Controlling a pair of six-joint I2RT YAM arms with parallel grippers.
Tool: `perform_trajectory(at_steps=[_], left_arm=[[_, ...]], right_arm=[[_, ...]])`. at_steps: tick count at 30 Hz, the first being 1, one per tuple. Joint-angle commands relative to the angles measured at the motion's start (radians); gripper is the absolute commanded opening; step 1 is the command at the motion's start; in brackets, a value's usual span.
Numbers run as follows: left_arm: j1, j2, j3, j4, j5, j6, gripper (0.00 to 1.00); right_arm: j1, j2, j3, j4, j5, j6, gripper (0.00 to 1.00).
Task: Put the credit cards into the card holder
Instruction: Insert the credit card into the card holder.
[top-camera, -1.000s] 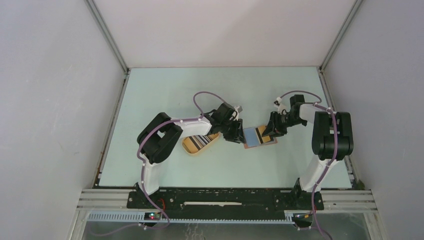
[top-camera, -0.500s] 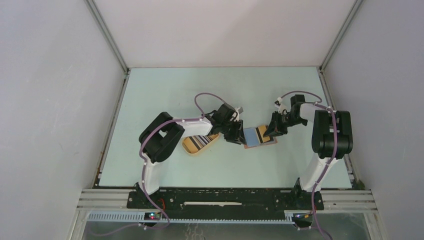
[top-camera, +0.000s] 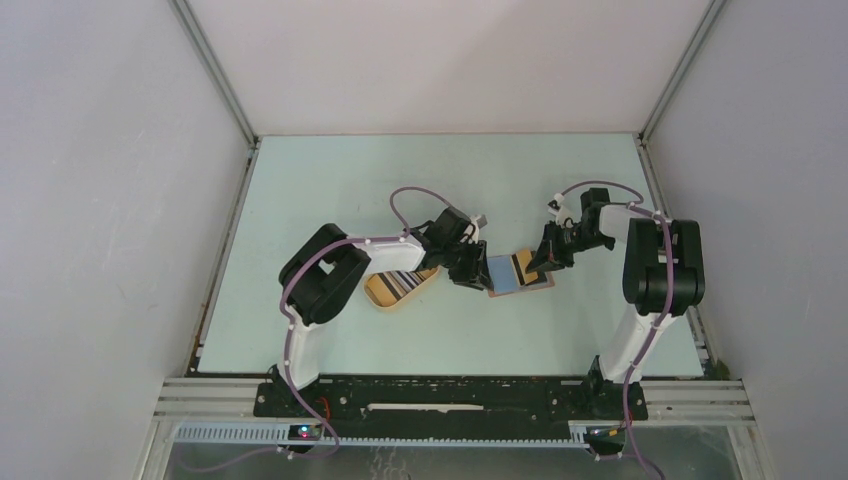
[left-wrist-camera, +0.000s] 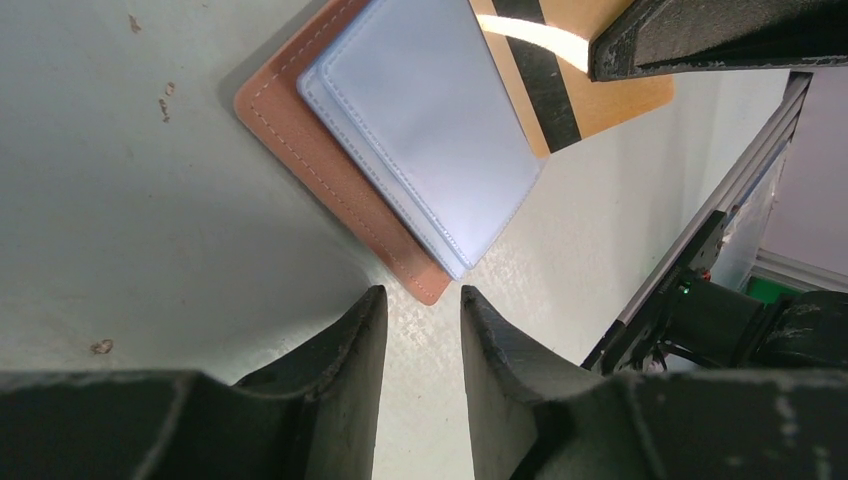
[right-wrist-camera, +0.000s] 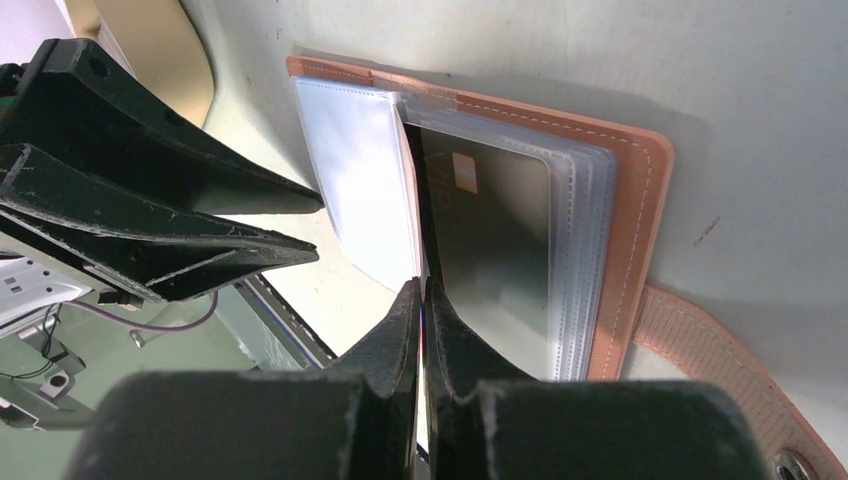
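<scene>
The reddish-brown card holder (top-camera: 497, 291) lies open on the table, its light blue lining (left-wrist-camera: 420, 130) facing up. It also shows in the right wrist view (right-wrist-camera: 640, 200). My right gripper (right-wrist-camera: 422, 290) is shut on a thin credit card seen edge-on, standing at the holder's fold. From the left wrist the card (left-wrist-camera: 560, 90) is tan with a black stripe. A dark card with a gold chip (right-wrist-camera: 490, 240) sits in a clear sleeve. My left gripper (left-wrist-camera: 420, 300) is open and empty, just short of the holder's near corner. More striped cards (top-camera: 402, 282) lie in the tray.
The yellow oval tray (top-camera: 380, 297) sits left of the holder, under the left arm. The holder's snap tab (right-wrist-camera: 720, 370) sticks out on its right side. The left gripper's fingers (right-wrist-camera: 150, 200) stand close beside the holder's left page. White walls enclose the table.
Hardly anything has changed. My right gripper with the card has stayed in place over the holder. The left gripper stays beside the holder.
</scene>
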Motion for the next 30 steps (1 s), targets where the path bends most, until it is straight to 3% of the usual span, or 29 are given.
perform_trajectory(at_steps=[1, 30], left_arm=[[-0.004, 0.029, 0.050, -0.025, -0.006, -0.001, 0.39], [-0.004, 0.028, 0.056, -0.045, -0.014, 0.010, 0.39]], right_arm=[[0.002, 0.017, 0.029, -0.023, 0.003, -0.022, 0.06], [0.042, 0.103, 0.125, -0.180, -0.028, -0.138, 0.00]])
